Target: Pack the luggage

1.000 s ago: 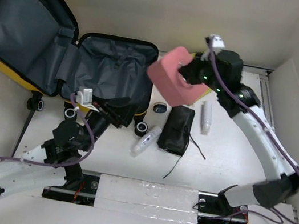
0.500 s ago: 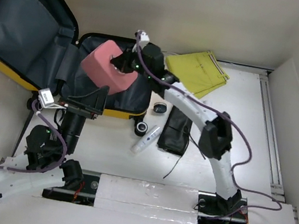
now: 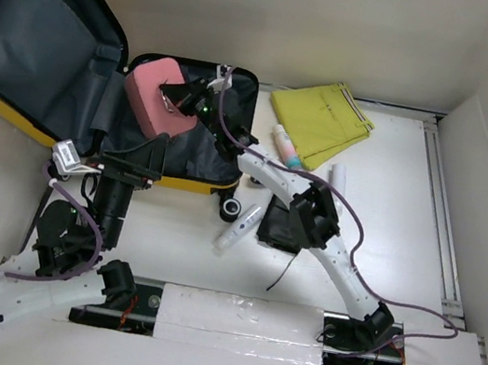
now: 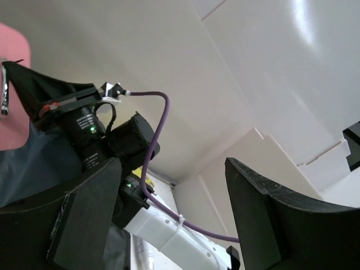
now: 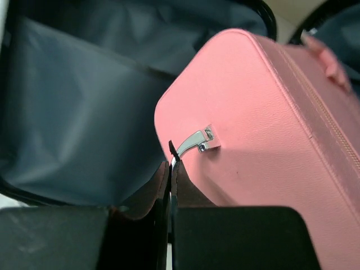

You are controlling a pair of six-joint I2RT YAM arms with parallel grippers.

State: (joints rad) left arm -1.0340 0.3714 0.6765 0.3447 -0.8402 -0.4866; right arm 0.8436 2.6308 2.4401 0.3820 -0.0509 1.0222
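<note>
Now the right gripper [image 5: 170,169], clenched on the metal handle [image 5: 194,142] of the pink case [image 3: 148,98], has carried it from 1 o'clock into the luggage [image 3: 42,43], open at 10 o'clock, so release is next; left gripper [image 4: 173,163] spread, empty.

Right end effector [image 5: 170,167] clamped, arm outstretched, left end effector [image 4: 171,180] spread

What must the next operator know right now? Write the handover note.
Right gripper: shut on the pink case's metal handle, at the back-left of the open luggage's base half. Not released; can't tell whether the case is resting.
Left gripper: open, empty, by the luggage's near edge.
Left on the table to pack: yellow cloth, black pouch, white bottle, pink-capped bottle, white tube. Then close the lid.
</note>
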